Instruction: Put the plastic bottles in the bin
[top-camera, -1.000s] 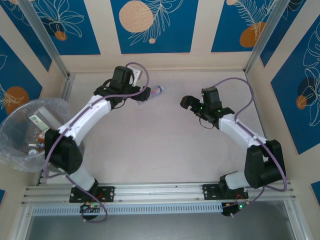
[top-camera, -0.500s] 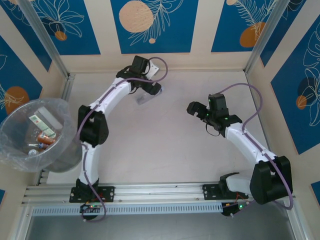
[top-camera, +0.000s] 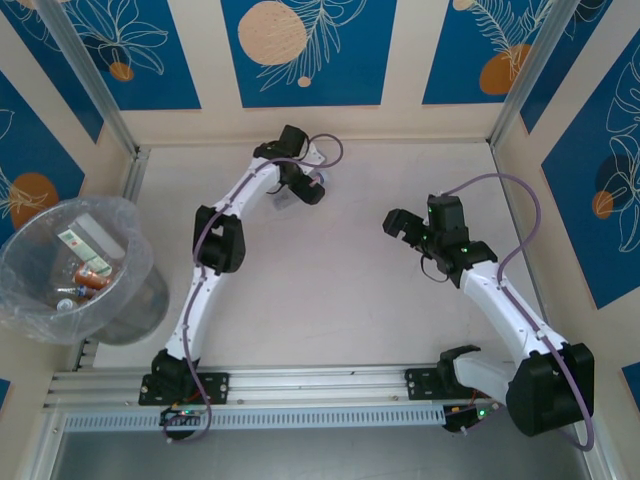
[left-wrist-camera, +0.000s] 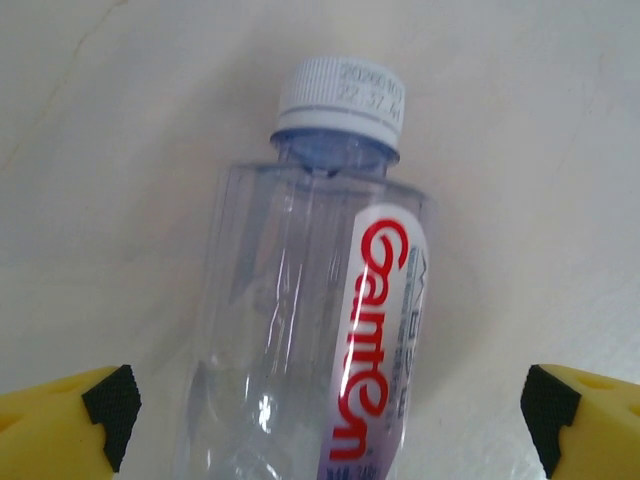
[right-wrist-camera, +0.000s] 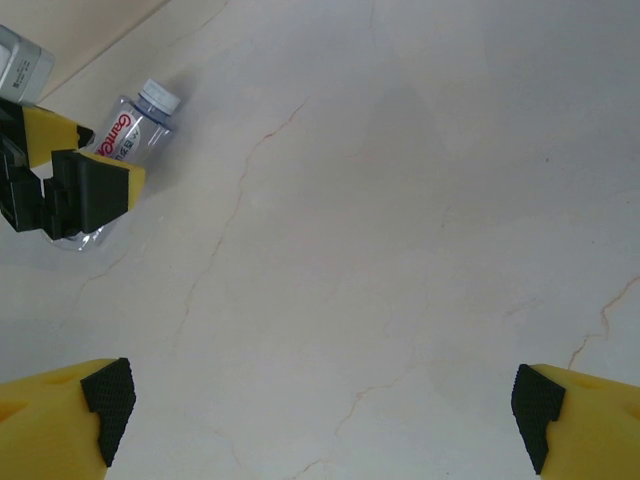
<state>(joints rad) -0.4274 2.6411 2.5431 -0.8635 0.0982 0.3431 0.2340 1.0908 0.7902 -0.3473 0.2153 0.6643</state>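
A clear plastic bottle (left-wrist-camera: 320, 300) with a white cap and a red-lettered label lies on its side on the table near the back wall. It is also small in the top view, as the bottle (top-camera: 290, 196), and in the right wrist view, as the bottle (right-wrist-camera: 128, 136). My left gripper (left-wrist-camera: 330, 425) is open and straddles the bottle's body, with a gap on each side. My right gripper (right-wrist-camera: 320, 420) hangs open over bare table, nothing between its fingers. The bin (top-camera: 40, 300), lined with a crinkled clear bag, stands at the far left and holds several bottles (top-camera: 85, 276).
The back wall (top-camera: 310, 125) runs just behind the bottle. Metal frame posts (top-camera: 95, 85) stand at the back corners. My left arm (top-camera: 220, 240) stretches across the table's left half. An aluminium rail (top-camera: 320, 385) crosses the near edge.
My left arm has come down and its gripper has settled over the bottle. My right gripper has drifted a little to the right and nearer.
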